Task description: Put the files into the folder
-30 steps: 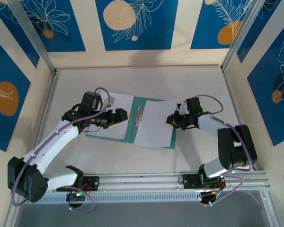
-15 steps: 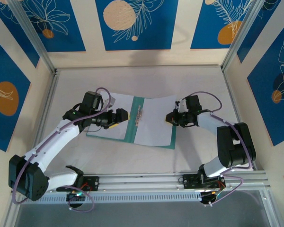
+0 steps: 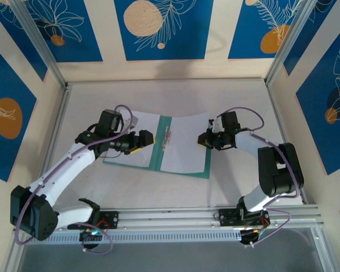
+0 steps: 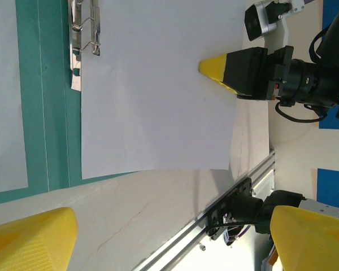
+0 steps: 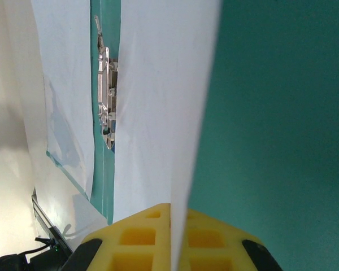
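Right wrist: our right fingers clamp one sheet by its edge, raised above the folder.
Left wrist: our left fingers apart, empty.
Handling: we judge paper light, floppy; grip edges.

Folder teal-green, plain. Left sheet and right sheet white, unmarked. Clip shiny silver. Left gripper and right gripper: black bodies, yellow fingers. The right wrist view shows a grid of square pockets in the yellow. Arms white with black joints, cables purple. Table off-white, faint hairline marks. Rail silver. Walls cream bands with blue panels, white line-drawn leaves, orange and peach discs.
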